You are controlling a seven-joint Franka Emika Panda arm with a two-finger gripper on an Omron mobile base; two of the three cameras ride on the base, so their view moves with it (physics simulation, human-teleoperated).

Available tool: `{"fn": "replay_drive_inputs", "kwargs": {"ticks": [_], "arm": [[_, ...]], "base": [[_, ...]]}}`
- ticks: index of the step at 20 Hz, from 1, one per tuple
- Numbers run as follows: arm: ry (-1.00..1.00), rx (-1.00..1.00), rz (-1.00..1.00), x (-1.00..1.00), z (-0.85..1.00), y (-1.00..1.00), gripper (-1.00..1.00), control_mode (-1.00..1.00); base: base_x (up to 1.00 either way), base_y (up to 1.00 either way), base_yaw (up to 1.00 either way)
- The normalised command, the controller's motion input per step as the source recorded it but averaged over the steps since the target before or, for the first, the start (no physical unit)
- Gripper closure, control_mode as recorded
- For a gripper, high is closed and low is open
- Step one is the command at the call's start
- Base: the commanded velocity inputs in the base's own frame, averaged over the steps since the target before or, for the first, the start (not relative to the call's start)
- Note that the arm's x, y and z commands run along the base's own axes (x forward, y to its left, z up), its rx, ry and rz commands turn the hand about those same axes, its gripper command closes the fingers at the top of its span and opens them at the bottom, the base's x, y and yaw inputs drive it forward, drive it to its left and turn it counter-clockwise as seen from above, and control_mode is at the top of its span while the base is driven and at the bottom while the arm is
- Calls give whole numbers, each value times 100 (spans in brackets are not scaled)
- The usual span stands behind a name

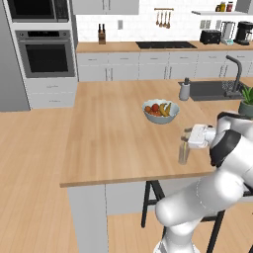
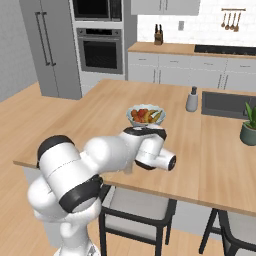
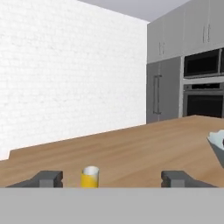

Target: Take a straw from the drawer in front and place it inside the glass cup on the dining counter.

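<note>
Two dark fingertips [image 3: 48, 178] stand spread wide, holding nothing. Between them shows the straw [image 3: 90, 177] top — upright in the glass cup [image 1: 184, 152] near the counter [image 1: 108, 143] edge. Risk: a sideways retreat clips the straw and tips the cup.

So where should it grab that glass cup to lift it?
Probably hold the glass cup by its straight side walls at mid-height, coming in level from the near edge of the dining counter. It stands upright with no handle, and the straw seems to occupy its mouth.

Glass cup [image 1: 184, 152] on dining counter [image 1: 108, 143]
</note>
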Motion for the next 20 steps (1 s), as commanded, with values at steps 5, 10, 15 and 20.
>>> {"fn": "replay_drive_inputs", "kwargs": {"ticks": [5, 10, 15, 20], "arm": [[-4, 0, -4, -40, 91, -2, -100, -100], [0, 0, -5, -37, 100, 4, -100, -100], [0, -12, -5, -52, 100, 46, -100, -100], [0, -32, -2, -61, 100, 88, -100, -100]], "base": [[0, 0, 0], [0, 0, 0], [0, 0, 0], [0, 0, 0]]}}
